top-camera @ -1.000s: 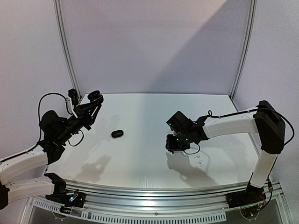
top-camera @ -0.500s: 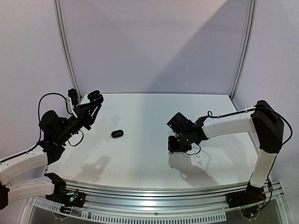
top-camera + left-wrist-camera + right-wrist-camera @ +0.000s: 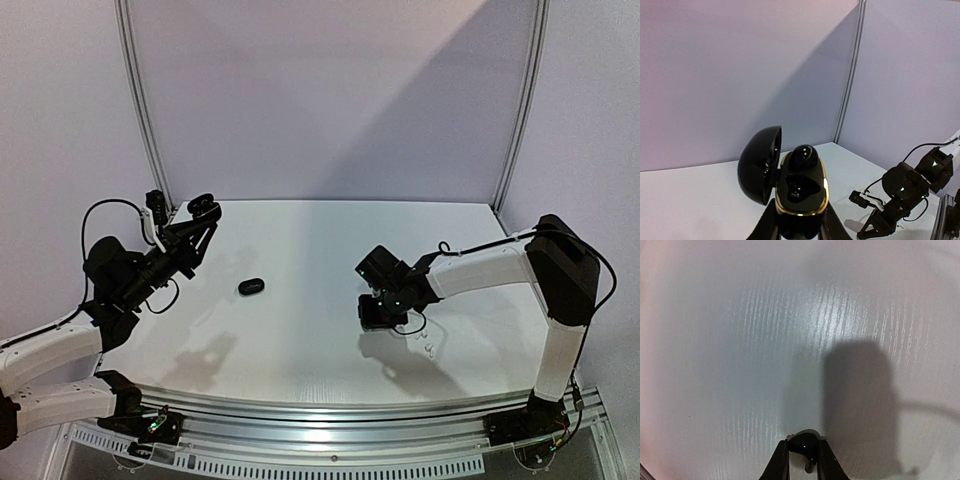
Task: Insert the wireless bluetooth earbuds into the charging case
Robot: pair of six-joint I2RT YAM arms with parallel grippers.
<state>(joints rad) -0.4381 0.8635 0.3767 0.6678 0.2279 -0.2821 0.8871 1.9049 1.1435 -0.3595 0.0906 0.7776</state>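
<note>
My left gripper (image 3: 799, 221) is shut on a black charging case (image 3: 801, 197) with a gold rim, held up off the table at the far left (image 3: 203, 208). Its lid (image 3: 760, 162) stands open to the left. One glossy black earbud (image 3: 804, 157) sits in the far slot, and the near slot is empty. My right gripper (image 3: 375, 318) is down at the table right of centre. In the right wrist view it (image 3: 803, 443) is shut on a black earbud (image 3: 805, 447), with both fingers touching its sides on the white surface.
A second black case (image 3: 251, 286), closed, lies on the table between the arms. Two small white earbuds (image 3: 428, 348) lie just right of my right gripper. The table's rear wall and corner posts stand behind both arms.
The right gripper's jaws have closed in on the black earbud, and that arm has settled slightly lower. The left arm and its case have not moved.
</note>
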